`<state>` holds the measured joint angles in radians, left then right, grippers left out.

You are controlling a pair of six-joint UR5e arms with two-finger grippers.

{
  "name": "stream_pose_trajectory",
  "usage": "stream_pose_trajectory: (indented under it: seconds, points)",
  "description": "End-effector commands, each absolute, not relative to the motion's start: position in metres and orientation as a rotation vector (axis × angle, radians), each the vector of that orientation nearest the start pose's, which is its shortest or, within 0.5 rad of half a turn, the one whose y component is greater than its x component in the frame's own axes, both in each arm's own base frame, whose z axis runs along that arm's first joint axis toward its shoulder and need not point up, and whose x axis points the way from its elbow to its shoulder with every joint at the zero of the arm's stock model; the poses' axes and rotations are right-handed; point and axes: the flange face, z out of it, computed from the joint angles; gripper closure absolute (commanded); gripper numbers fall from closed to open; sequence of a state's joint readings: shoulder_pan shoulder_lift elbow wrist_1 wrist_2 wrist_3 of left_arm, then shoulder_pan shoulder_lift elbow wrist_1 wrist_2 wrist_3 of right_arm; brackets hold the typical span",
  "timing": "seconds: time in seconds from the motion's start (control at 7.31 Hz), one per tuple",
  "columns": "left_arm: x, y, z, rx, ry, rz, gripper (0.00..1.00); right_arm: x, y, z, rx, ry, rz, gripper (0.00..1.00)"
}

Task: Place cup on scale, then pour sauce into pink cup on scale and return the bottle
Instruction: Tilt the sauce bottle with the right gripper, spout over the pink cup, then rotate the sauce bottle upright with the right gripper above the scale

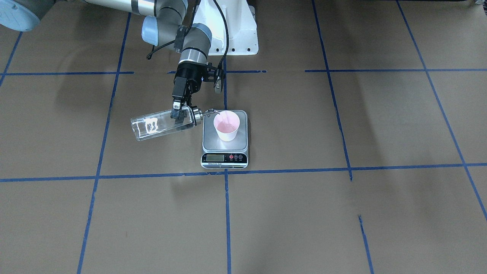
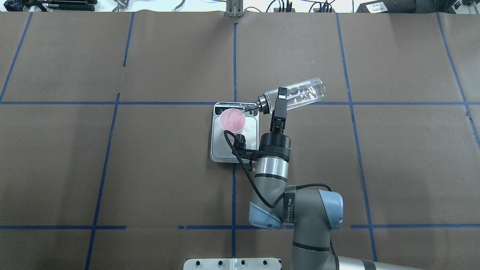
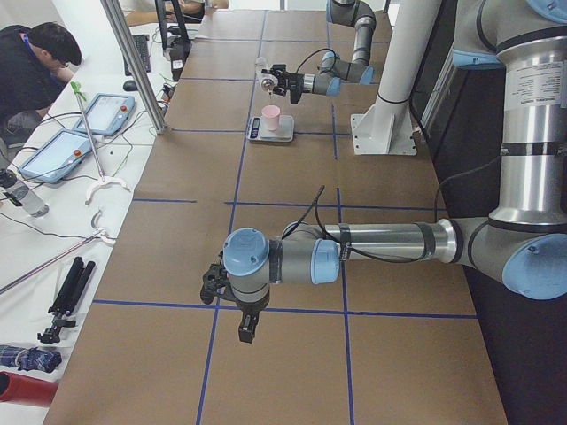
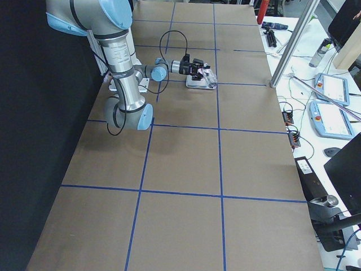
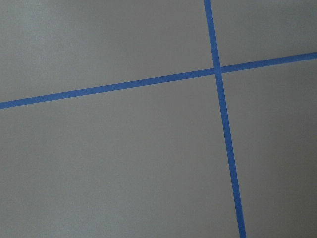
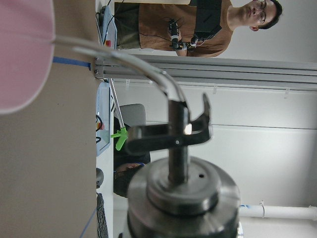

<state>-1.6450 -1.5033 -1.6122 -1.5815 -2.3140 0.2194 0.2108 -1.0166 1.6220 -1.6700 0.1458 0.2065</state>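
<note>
**Bottle tipped over the pink cup on the scale**

The cup [image 1: 226, 126] is standing upright on the silver platform of the scale [image 1: 224, 147], toward the platform's display end. The bottle [image 2: 296, 93] is lying nearly on its side in the air, its silver pourer cap [image 1: 197, 115] pointing at the cup and the thin spout [image 1: 211, 111] reaching just over the cup's rim. A thin clear stream of sauce [image 6: 69, 43] is running from the spout into the cup's pink inside — the right wrist view shows it best.

The right pincer [image 1: 176, 111] is clamping the bottle's glass body just behind the cap, with the cup and scale just beside it toward the spout end and the bottle's base sticking out to the other side.

The left pincer [image 3: 247, 332] is hanging over bare brown counter [image 2: 150, 168], well apart from the scale; whether its fingers are apart or together I cannot tell. Blue tape lines [image 5: 148, 82] are crossing beneath it.
</note>
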Motion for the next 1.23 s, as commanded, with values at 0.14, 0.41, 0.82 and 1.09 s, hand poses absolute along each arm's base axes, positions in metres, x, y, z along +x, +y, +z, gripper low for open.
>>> stream_pose_trajectory:
  seconds: [0.14, 0.41, 0.82, 1.09]
  points:
    - [-0.1, -0.456, 0.671, 0.096, 0.738, 0.135, 0.0, -0.572, -0.36, 0.246, 1.344, 0.571, -0.472, 1.0]
    - [-0.1, -0.456, 0.671, 0.096, 0.739, 0.134, 0.0, -0.568, -0.357, 0.24, 1.369, 0.406, -0.398, 1.0]
    - [-0.1, -0.456, 0.67, 0.097, 0.738, 0.134, 0.0, -0.559, -0.355, 0.228, 1.402, 0.125, -0.285, 1.0]
    - [-0.1, -0.456, 0.67, 0.099, 0.738, 0.136, 0.0, -0.556, -0.355, 0.23, 1.399, -0.107, -0.148, 1.0]
